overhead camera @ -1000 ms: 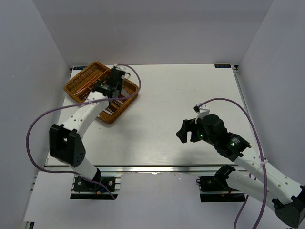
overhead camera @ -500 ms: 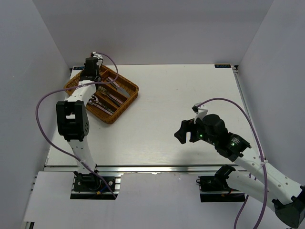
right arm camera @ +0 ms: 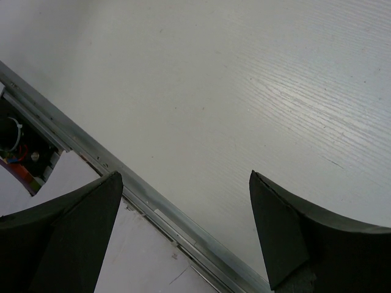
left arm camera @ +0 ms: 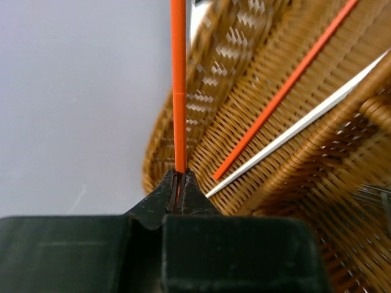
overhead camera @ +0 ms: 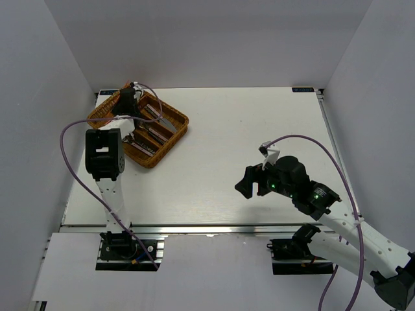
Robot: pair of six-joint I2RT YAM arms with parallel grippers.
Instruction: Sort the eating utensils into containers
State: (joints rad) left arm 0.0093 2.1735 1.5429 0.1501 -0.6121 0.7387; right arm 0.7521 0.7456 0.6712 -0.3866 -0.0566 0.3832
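Left gripper (overhead camera: 128, 98) sat over the far-left corner of the tray (overhead camera: 186, 120). Its jaws were pressed together on the near end of a red chopstick (left arm camera: 178, 73). The stick ran straight away from the fingertips along the line of the tray's outer wall, and its far end was cut off by the frame. Could not tell whether that end lay inside the rim or over it.

Tray sat skewed in the far-left part of the table (overhead camera: 259, 123). One corner was near the left wall (overhead camera: 39, 116) and another near the table's back edge, so room was tight on those two sides. A wide stretch of white table ran from the tray's right and front rims toward the other arm.

Outermost compartment, wrist view: a second red chopstick (left arm camera: 287, 91) and a white chopstick (left arm camera: 305, 119) lay flat on the weave. They were side by side and slanted, their near ends close together. The woven divider rose just beside them.

Top view: cutlery (overhead camera: 150, 135) lay lengthwise in the inner compartments. In the wrist view it was only a blur at the right edge.

Right gripper (overhead camera: 245, 183) hung above the table's right half, well apart from the tray. Its fingers were spread wide and held nothing. Its wrist view showed table under the gap. The rail (right arm camera: 140, 196) at the near edge crossed diagonally past the left finger (right arm camera: 79, 213).
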